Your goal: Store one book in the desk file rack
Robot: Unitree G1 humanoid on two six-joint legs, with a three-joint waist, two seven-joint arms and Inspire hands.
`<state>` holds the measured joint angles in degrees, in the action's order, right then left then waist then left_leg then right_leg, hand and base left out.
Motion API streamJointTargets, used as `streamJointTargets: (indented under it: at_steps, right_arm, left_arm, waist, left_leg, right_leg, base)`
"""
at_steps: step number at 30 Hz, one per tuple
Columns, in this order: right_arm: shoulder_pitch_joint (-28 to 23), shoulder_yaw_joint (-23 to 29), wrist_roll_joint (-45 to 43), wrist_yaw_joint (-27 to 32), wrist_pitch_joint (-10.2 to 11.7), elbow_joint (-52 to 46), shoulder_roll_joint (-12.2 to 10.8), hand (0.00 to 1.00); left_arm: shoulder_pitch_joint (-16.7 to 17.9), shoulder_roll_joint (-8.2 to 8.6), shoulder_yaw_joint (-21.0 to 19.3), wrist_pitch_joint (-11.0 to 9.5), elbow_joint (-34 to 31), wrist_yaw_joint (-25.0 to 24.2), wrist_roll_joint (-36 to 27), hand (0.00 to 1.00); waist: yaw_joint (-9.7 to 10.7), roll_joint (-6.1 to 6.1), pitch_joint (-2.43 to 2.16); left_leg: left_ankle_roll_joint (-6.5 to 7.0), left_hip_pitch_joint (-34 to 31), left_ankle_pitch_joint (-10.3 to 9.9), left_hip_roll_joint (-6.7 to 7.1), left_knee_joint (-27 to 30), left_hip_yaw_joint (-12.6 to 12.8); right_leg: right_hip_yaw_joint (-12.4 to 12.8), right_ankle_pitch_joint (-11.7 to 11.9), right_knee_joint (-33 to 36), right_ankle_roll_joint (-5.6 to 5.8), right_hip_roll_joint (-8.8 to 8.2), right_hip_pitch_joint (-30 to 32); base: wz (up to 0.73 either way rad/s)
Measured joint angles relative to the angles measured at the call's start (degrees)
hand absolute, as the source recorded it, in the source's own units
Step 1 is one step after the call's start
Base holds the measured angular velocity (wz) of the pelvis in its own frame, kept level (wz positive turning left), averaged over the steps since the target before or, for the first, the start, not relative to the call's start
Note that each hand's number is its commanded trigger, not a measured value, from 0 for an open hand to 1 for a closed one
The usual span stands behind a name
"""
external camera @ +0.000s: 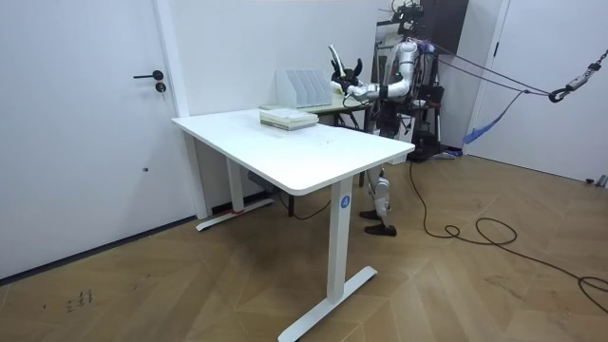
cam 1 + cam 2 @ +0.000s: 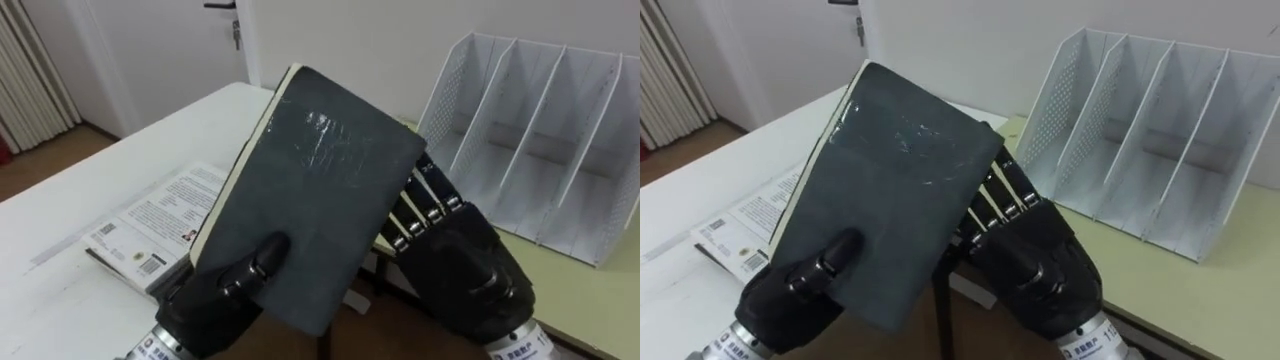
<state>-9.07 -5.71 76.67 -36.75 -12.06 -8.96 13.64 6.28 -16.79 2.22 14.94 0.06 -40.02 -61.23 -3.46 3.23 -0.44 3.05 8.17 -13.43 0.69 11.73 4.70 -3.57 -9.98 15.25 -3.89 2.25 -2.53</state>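
File rack (image 2: 540,130): white, perforated sides, standing at the far edge of the green desk (image 2: 590,300). Bare white dividers and floor show in each slot.
Book (image 2: 310,190): dark grey cover, held tilted in the air, left of the rack and apart from it.
Left hand (image 2: 225,290): grips the book's lower corner, thumb curled onto the cover.
Right hand (image 2: 470,280): fingers (image 2: 425,200) straight, running behind the book's right edge.
Stack of books (image 2: 150,230): on the white desk (image 2: 100,170), near its right edge.
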Motion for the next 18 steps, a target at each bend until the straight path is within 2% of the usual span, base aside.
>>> streamJointTargets:
  at_steps: [4,10,12,14,15,16,17,18]
  right_arm:
    - [-0.08,-1.58,-0.01,0.58,-0.01,-0.49,0.18,0.0]
    - [-1.7,-5.73,-0.02,1.14,-0.78,-0.32,1.32,0.0]
    - [-2.18,-6.78,-0.02,1.07,-1.84,-0.31,3.17,0.0]
    - [-2.85,-7.55,-0.05,1.0,-1.78,-0.27,4.52,0.0]
    - [-3.29,-7.74,-0.07,0.83,-1.75,-0.21,4.87,0.24]
    - [-3.59,-7.77,-0.08,0.62,-1.74,-0.04,4.98,0.55]
    - [-4.12,-7.77,-0.12,0.06,-1.73,0.55,5.0,0.78]
    - [-4.35,-7.84,-0.12,-0.48,-1.74,1.18,5.05,0.89]
  left_arm:
    - [-0.12,-0.74,0.06,0.6,0.01,-1.29,0.14,1.0]
    - [-1.51,-4.97,1.11,3.58,0.0,-1.77,0.17,1.0]
    - [-2.07,-6.94,2.35,3.87,0.0,-1.78,0.17,1.0]
    - [-2.25,-8.12,3.12,3.96,0.0,-1.78,0.22,1.0]
    - [-2.25,-9.05,3.71,3.97,0.0,-1.76,0.28,1.0]
    - [-2.25,-9.39,3.93,3.97,0.0,-1.75,0.33,1.0]
    - [-2.25,-10.05,4.62,3.97,0.0,-1.65,0.51,1.0]
    - [-2.25,-10.54,4.95,3.98,0.0,-1.64,0.74,1.0]
  waist:
    - [-0.45,0.4,-0.23]
    - [-0.17,0.48,-0.08]
    - [-0.05,0.51,0.15]
    - [-0.07,0.53,0.15]
    - [-0.05,0.5,0.23]
    - [0.01,0.51,0.28]
    - [0.04,0.51,0.32]
    - [0.05,0.52,0.32]
  left_leg:
    - [-0.02,0.19,0.03,-0.04,0.07,0.65]
    - [-0.01,0.02,0.02,-0.02,0.0,0.78]
    - [0.03,-0.05,-0.02,0.01,-0.04,0.78]
    - [0.04,-0.5,-0.03,0.01,0.01,0.8]
    - [0.03,-0.84,-0.03,0.0,0.06,0.85]
    - [0.03,-0.91,-0.03,-0.01,0.11,0.86]
    - [0.02,-0.98,-0.03,-0.02,0.13,0.86]
    - [0.01,-1.07,-0.04,-0.02,0.12,0.86]
  right_leg:
    - [0.5,-0.1,0.59,-0.14,0.05,0.44]
    - [0.61,-0.13,0.46,-0.09,0.03,0.55]
    - [0.59,-0.17,0.44,-0.03,0.01,0.65]
    - [0.58,-0.18,0.5,-0.03,0.0,1.07]
    - [0.58,-0.15,0.54,-0.05,0.0,1.49]
    - [0.49,-0.14,0.51,-0.06,-0.01,1.52]
    - [0.4,-0.14,0.42,-0.06,-0.02,1.53]
    - [0.37,-0.15,0.37,-0.06,-0.02,1.6]
  base:
    - [-0.09]
    - [0.0]
    - [0.0]
    - [0.0]
    - [0.0]
    - [0.0]
    - [0.0]
    - [0.0]
